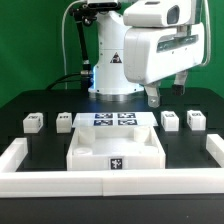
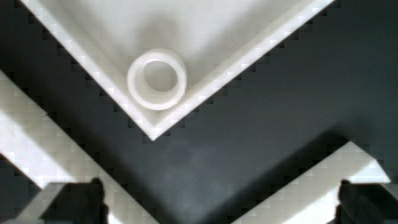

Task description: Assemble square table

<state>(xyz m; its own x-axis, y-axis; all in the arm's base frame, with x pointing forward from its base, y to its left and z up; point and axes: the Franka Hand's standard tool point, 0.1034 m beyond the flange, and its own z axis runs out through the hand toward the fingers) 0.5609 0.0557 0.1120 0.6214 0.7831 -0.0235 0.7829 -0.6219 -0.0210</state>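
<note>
The square table slab [image 1: 115, 150] lies in the middle of the black table, white with a raised rim and a tag on its front wall. Two small white legs [image 1: 33, 121] [image 1: 64, 119] stand at the exterior view's left, and two more [image 1: 170, 120] [image 1: 195, 120] at its right. My gripper [image 1: 156, 97] hangs in the air near the slab's front corner, toward the exterior view's right, and is open and empty. In the wrist view one corner of the slab [image 2: 214, 40] shows with a round hole [image 2: 157, 80]. My gripper [image 2: 217, 208] is spread wide over the dark table.
The marker board [image 1: 113, 119] lies flat just behind the slab. A long white border wall [image 1: 30, 178] runs along the front and up both sides. The robot base [image 1: 112, 75] stands at the back centre.
</note>
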